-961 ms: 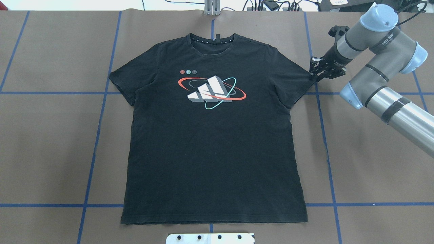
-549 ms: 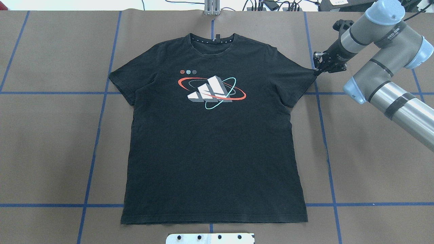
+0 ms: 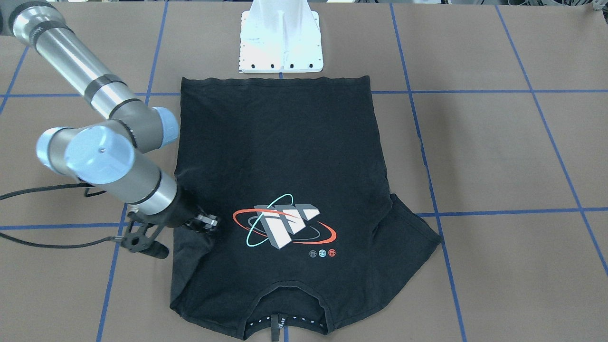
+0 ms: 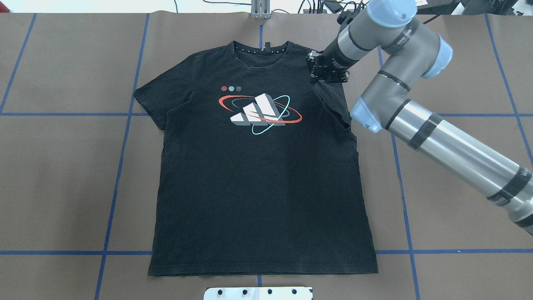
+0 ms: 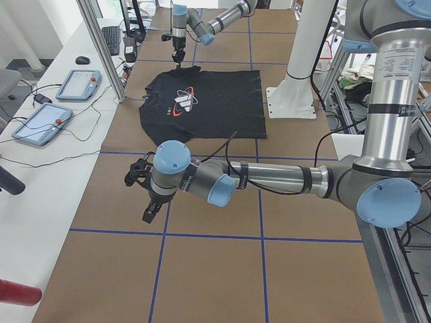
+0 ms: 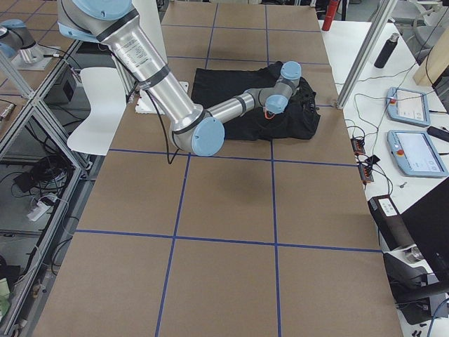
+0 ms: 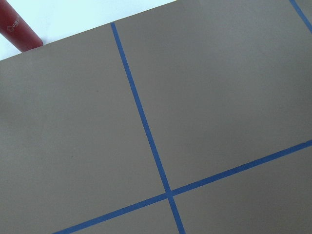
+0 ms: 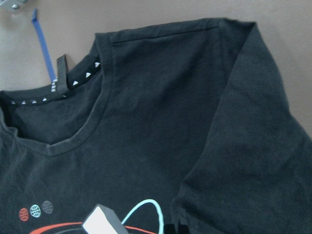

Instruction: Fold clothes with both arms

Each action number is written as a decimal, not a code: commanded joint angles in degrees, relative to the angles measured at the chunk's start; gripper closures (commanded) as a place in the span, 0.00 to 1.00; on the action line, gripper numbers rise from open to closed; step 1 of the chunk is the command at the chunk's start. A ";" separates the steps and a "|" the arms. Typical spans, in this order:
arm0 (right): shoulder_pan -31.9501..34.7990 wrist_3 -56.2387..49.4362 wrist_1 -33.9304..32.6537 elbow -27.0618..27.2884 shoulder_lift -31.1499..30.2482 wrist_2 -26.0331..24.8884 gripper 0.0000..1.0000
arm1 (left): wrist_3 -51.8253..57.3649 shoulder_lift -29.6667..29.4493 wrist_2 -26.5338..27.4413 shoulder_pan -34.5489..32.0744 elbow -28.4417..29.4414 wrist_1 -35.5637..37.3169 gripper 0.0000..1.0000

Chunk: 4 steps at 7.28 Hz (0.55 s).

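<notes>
The black T-shirt [image 4: 258,175] lies flat, print up, collar away from the robot; it also shows in the front view [image 3: 275,156]. My right gripper [image 4: 320,80] is shut on the hem of the shirt's right sleeve [image 4: 335,104] and holds it lifted over the right shoulder. The sleeve is pulled inward onto the body. In the right wrist view the folded sleeve [image 8: 243,161] lies over the chest beside the collar [image 8: 73,83]. My left gripper [image 5: 147,202] shows only in the exterior left view, hovering over bare table far from the shirt; I cannot tell if it is open.
The white pedestal base [image 3: 280,42] stands at the shirt's hem edge. Blue tape lines [image 4: 120,158] grid the brown table. A red cylinder [image 7: 17,29] lies at the table edge near the left gripper. Control tablets [image 5: 77,84] sit on the side bench.
My right gripper moved left from the outer tip of the right sleeve to above the right shoulder, carrying the sleeve with it. The sleeve went from lying flat outward to pulled inward.
</notes>
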 commanded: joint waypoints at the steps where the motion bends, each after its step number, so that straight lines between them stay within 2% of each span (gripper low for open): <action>1: -2.85 1.70 -0.01 -6.62 5.87 -4.36 1.00 | 0.03 0.06 -0.12 0.00 0.12 -0.36 0.00; 2: -3.03 1.70 -0.01 -7.88 6.24 -4.71 1.00 | 0.03 0.06 -0.12 0.00 0.12 -0.36 0.00; 3: -3.03 1.70 -0.01 -7.98 6.24 -5.50 0.82 | 0.11 -0.03 -0.20 0.00 -0.14 -0.44 0.00; 4: -3.90 1.62 -0.01 -8.41 6.77 -8.38 0.01 | -0.06 -0.12 -0.29 0.09 0.21 -0.45 0.00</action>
